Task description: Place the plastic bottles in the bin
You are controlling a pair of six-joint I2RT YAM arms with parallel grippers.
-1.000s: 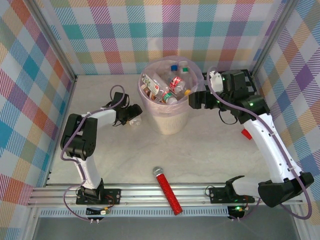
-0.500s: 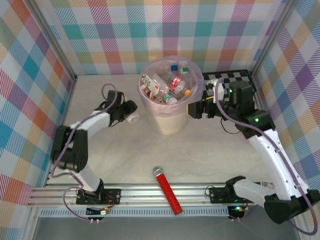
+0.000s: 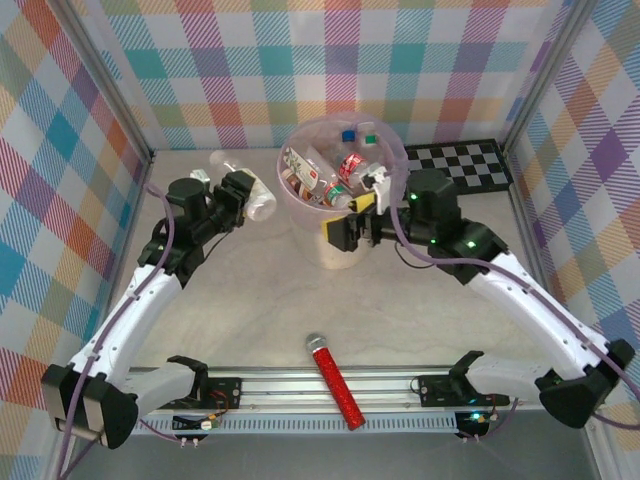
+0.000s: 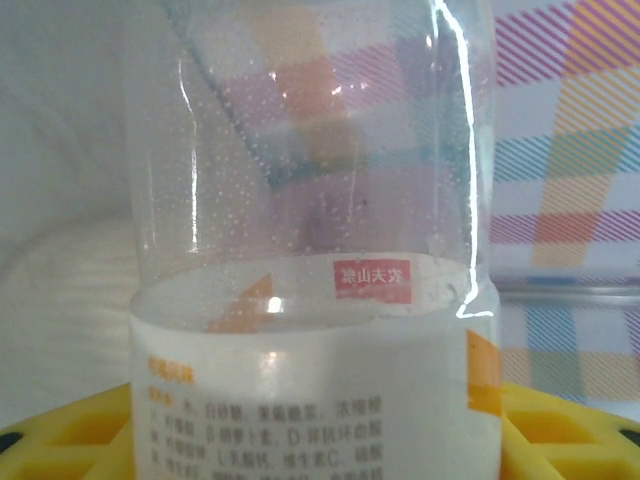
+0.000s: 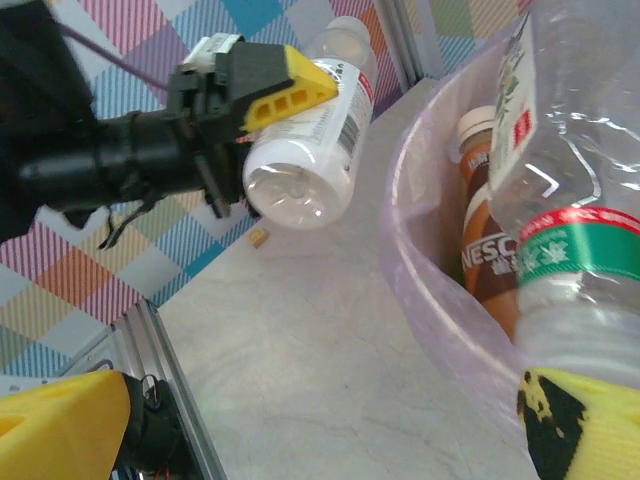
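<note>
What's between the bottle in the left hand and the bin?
Nothing but bare tabletop; the right wrist view shows the gap between the bottle and the bin, at its pink-lined rim.

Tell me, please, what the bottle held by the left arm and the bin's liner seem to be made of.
Bottle: clear glossy plastic, apparently; the wall is see-through with glints. Liner: thin translucent pink film, probably plastic, draped over the rim.
</note>
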